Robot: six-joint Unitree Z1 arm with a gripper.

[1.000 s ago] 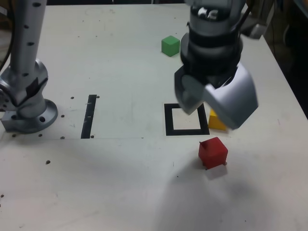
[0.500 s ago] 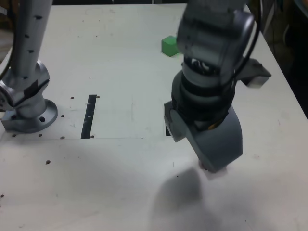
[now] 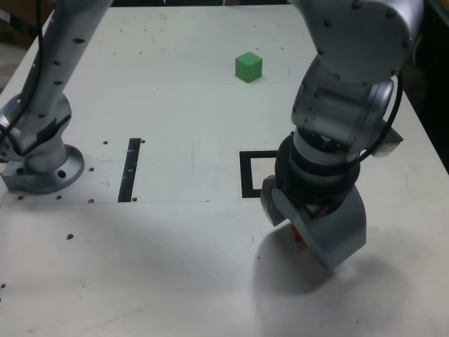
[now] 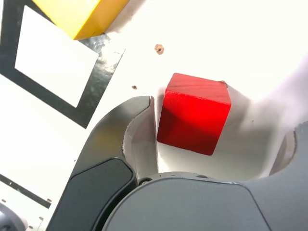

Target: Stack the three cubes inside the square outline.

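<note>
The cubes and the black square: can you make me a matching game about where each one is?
Things:
1. red cube
2. yellow cube
3. green cube
4. square outline

Places:
A. far away on the table, alone
B. nothing inside it
C. between the open pincer's jaws
D. beside the black frame, just outside

Pairs: 1-C, 2-D, 3-A, 4-B
</note>
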